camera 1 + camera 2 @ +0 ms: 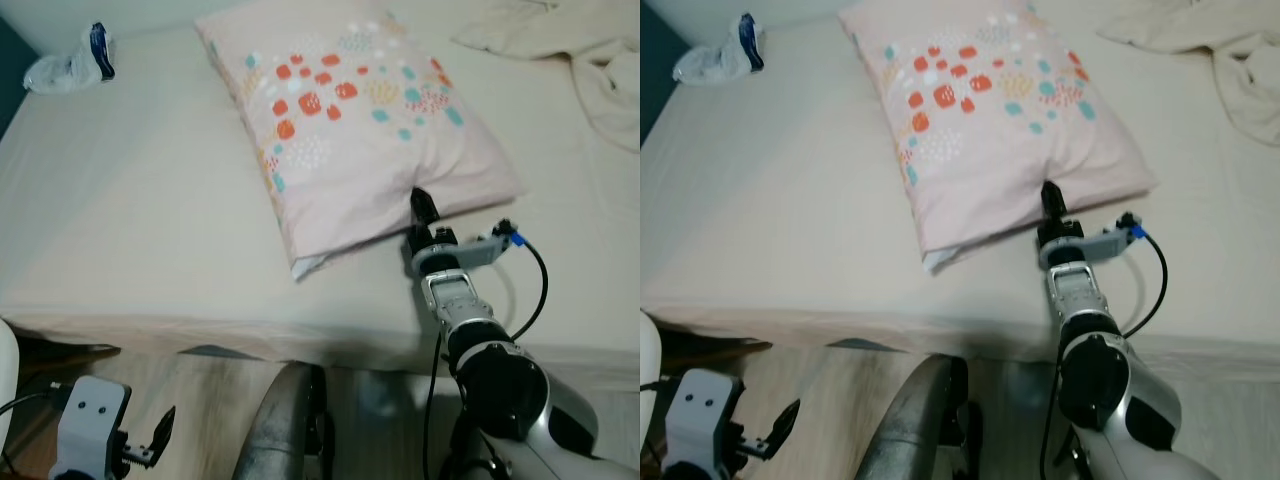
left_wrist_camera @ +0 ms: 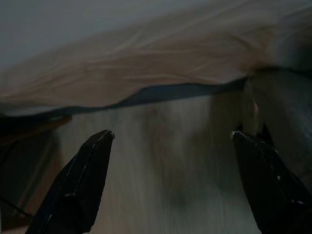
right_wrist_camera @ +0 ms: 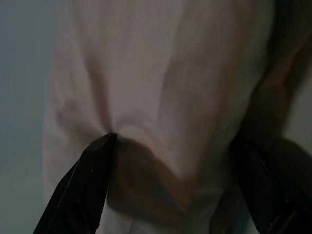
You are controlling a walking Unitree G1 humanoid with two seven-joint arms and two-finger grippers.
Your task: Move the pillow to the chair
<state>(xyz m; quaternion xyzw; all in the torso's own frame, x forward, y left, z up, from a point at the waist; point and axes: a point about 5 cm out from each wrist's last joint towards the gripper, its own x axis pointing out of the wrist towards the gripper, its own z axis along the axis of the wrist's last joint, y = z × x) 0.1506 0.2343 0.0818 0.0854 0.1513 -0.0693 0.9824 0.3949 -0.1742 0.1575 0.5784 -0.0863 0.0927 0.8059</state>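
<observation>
— Two tools are here. Where is each one?

— The right tool [image 1: 422, 204] reaches over the bed edge and presses into the near edge of the pale pink square pillow with red, teal and white spots [image 1: 350, 110]. In the right wrist view its two black fingers [image 3: 87, 180] stand apart with the pink cloth bulging between them, and one tip dents the cloth. So it is spread around the pillow edge, not clenched.

— And the pillow itself?

— It lies flat on the cream-sheeted bed [image 1: 140, 210], straight ahead of the right tool and touching it.

— The left one?

— The left tool [image 1: 160, 432] hangs low beside the bed, above the pale wooden floor [image 2: 161, 161], its fingers spread and holding nothing.

— What else lies on the bed?

— Far beyond the right tool, a crumpled clear plastic bag with a blue label [image 1: 75, 62] at one far corner, and a rumpled cream cloth [image 1: 590, 60] at the other.
</observation>
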